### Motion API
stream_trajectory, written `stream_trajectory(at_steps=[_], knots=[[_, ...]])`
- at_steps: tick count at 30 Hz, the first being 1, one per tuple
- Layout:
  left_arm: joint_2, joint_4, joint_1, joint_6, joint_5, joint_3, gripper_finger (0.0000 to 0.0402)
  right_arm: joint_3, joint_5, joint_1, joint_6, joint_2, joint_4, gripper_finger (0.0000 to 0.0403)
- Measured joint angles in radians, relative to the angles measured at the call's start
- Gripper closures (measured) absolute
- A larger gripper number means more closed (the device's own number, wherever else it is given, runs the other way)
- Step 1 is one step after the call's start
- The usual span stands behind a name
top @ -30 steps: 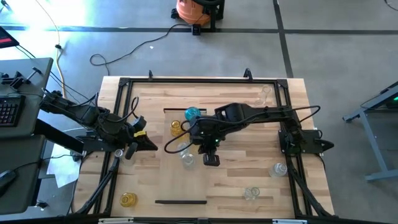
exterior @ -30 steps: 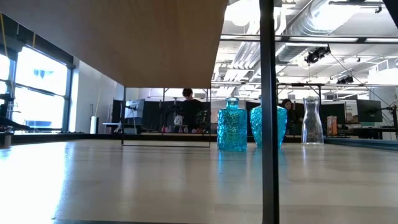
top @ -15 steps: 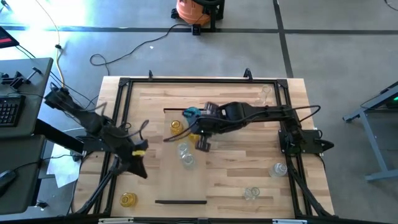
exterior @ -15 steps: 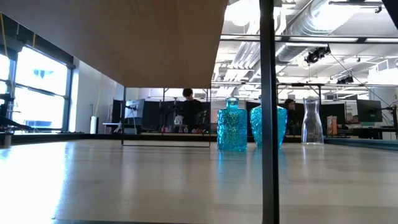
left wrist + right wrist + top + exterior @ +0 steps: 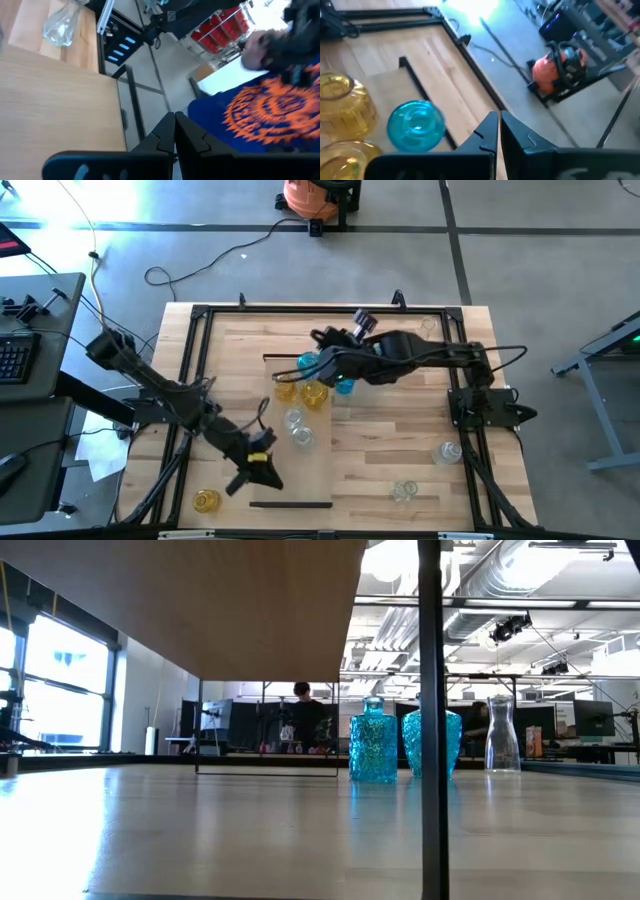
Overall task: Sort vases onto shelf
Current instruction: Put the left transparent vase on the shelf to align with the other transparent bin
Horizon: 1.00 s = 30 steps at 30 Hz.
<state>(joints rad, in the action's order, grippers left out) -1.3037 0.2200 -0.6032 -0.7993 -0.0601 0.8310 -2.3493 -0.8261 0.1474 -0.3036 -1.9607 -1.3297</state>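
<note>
In the high view two yellow vases and two clear ones stand on the pale shelf. A blue vase stands by the shelf's far dark strip, and another blue vase just right of it. My right gripper is raised over the far end, shut and holding nothing; in its wrist view the gripper has the blue vase and a yellow vase below it. My left gripper is shut and holding nothing near the shelf's near end.
More vases stand apart on the table: yellow at the near left, clear ones at the near right and one at the far right. A black frame rims the table. A person in a blue printed shirt is beyond the near edge.
My left gripper has swung from the table's left side toward the near edge, ending by the shelf's near end. My right gripper has risen from the middle of the shelf, moved toward the far edge and tipped up, uncovering a yellow and a blue vase.
</note>
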Motion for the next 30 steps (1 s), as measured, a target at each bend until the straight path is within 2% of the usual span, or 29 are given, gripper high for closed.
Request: stream_trajectory(at_steps=[4, 11, 13, 17, 19, 24, 27, 30], knots=[[-0.049, 0.051, -0.033, 0.019, 0.072, 0.001, 0.0401, 0.0, -0.012, -0.004, 0.024, 0.057, -0.015, 0.0403], [-0.063, 0.031, -0.082, 0.058, 0.34, 0.001, 0.0401, 0.0, -0.022, -0.008, 0.042, 0.14, -0.012, 0.0403], [-0.063, 0.045, -0.087, 0.044, 0.342, 0.001, 0.0401, 0.0, -0.046, -0.008, 0.043, 0.153, -0.013, 0.0403], [-0.062, 0.19, -0.093, 0.049, 0.233, 0.0, 0.0401, 0.0, -0.057, -0.013, 0.061, 0.172, -0.015, 0.0403], [-0.062, 0.225, -0.094, 0.06, 0.245, 0.001, 0.0401, 0.0, -0.057, -0.017, 0.063, 0.178, -0.016, 0.0403], [-0.064, 0.122, -0.113, 0.019, 0.401, 0.002, 0.0401, 0.0, -0.056, -0.016, 0.079, 0.178, -0.016, 0.0403], [-0.08, 0.046, -0.147, -0.038, 0.519, 0.0, 0.0401, 0.0, -0.055, -0.011, 0.087, 0.178, -0.021, 0.0403], [-0.096, 0.041, -0.187, -0.069, 0.664, 0.002, 0.0401, 0.0, -0.058, -0.009, 0.096, 0.178, -0.026, 0.0403]])
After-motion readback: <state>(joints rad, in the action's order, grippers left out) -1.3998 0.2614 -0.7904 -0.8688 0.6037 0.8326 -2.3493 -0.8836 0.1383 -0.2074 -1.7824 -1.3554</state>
